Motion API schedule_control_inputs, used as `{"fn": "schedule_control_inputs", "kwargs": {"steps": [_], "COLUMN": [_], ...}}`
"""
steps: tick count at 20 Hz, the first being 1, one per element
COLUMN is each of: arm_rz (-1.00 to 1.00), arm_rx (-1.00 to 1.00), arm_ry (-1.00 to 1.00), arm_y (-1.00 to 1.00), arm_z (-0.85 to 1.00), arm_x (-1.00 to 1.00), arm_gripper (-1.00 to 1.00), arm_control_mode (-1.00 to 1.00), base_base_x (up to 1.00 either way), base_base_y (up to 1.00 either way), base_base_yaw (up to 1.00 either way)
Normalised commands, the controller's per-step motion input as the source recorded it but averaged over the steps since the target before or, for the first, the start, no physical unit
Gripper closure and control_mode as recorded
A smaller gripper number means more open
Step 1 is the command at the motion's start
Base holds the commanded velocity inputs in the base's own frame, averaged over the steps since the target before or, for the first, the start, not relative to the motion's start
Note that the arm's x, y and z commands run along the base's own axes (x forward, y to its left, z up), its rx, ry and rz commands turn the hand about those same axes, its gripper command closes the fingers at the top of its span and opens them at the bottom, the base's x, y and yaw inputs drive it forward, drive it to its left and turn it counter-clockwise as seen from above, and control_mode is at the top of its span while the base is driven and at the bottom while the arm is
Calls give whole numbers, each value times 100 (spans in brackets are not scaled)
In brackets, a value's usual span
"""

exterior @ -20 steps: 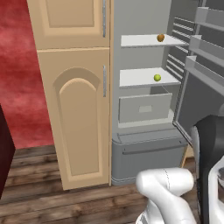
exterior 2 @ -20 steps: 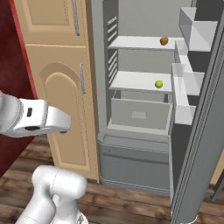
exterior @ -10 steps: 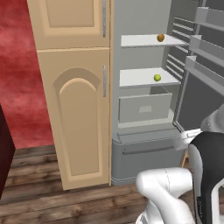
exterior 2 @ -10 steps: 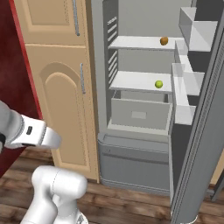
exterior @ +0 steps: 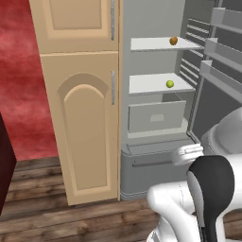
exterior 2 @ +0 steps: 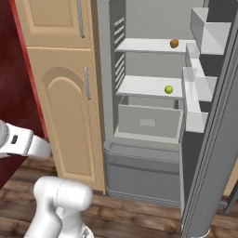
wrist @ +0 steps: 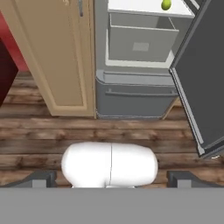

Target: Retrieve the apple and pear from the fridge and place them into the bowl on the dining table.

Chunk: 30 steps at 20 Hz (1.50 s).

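1. The fridge (exterior: pixel 156 156) stood with its door (exterior 2: pixel 218 153) swung wide, beside the tan wooden cabinet (exterior: pixel 85 127) with the arched panel.
2. A brownish-orange fruit (exterior: pixel 173 41), seemingly the apple, sat near the right end of the upper white shelf (exterior: pixel 156 45); in the right base view it (exterior 2: pixel 174 43) lay close to the door bins.
3. A small yellow-green fruit (exterior: pixel 169 84), probably the pear, rested on the lower shelf (exterior: pixel 151 85), just above the grey drawer (exterior: pixel 156 116); the hand view caught it (wrist: pixel 166 5) at the top edge.
4. The tool (wrist: pixel 111 179) pointed down at the wooden floor (wrist: pixel 39 131) in front of the fridge, well short of either fruit; its dark fingertips (wrist: pixel 41 178) stood spread wide apart, holding nothing.
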Motion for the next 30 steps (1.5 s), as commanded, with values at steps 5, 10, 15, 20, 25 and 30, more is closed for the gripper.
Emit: {"fn": "schedule_control_inputs", "kwargs": {"steps": [5,10,15,20,25,30], "arm_rz": [0,1,5,8,10,9], "arm_rx": [0,0,0,1,3,2], "arm_ry": [0,0,0,0,0,0], "arm_y": [3,0,0,0,0,0], "arm_z": [16,11,4,0,0,0], "arm_x": [0,0,0,0,0,0], "arm_gripper": [-100,-100,-100,-100,-100,-100], "arm_control_mode": [-100,-100,-100,-100,-100,-100], "base_base_x": [0,0,0,0,0,0], "base_base_y": [0,0,0,0,0,0], "base_base_yaw": [0,0,0,0,0,0]}}
